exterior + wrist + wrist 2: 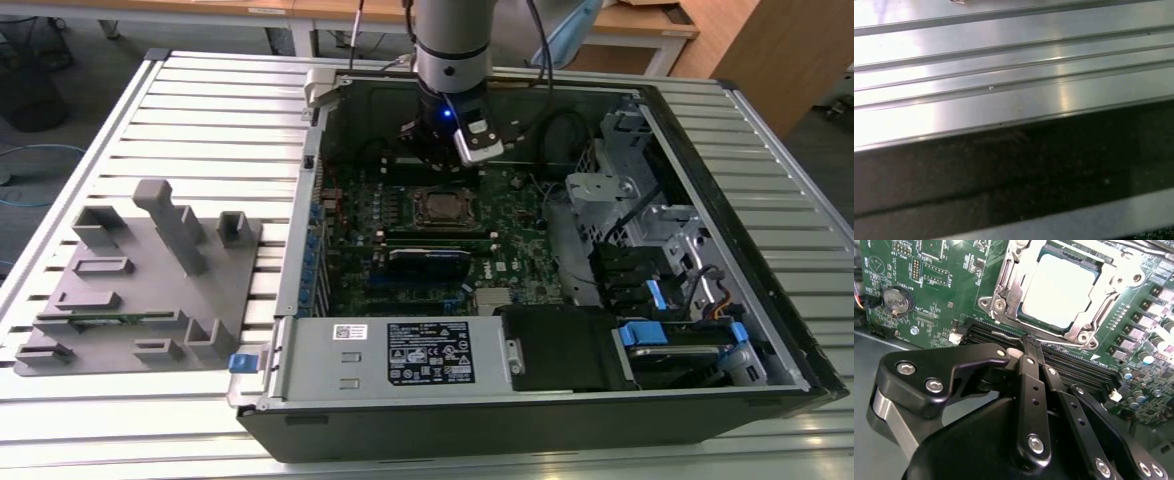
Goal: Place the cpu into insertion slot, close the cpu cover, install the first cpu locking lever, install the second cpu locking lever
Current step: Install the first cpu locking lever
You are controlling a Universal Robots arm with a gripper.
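Gripper (1028, 342) linkages sit closest in the second wrist view, fingers pressed together, tips near the insertion slot (997, 304). Its cpu (1059, 290) lies seated, cpu cover (1110, 279) down around it. Ribbed metal table (1004, 105) crosses the first wrist view. Exterior view: the arm (454, 40) stands inside the open computer case (534, 430), near the insertion slot.

Silvery metal slats of the bench (1004, 60) run side by side, parted by narrow grooves (1004, 47) and lit with bright glare. A broad dark band (1004, 175), dull and faintly speckled, borders the slats. Across the band from them runs a pale strip (1139, 210). What the band belongs to cannot be told.
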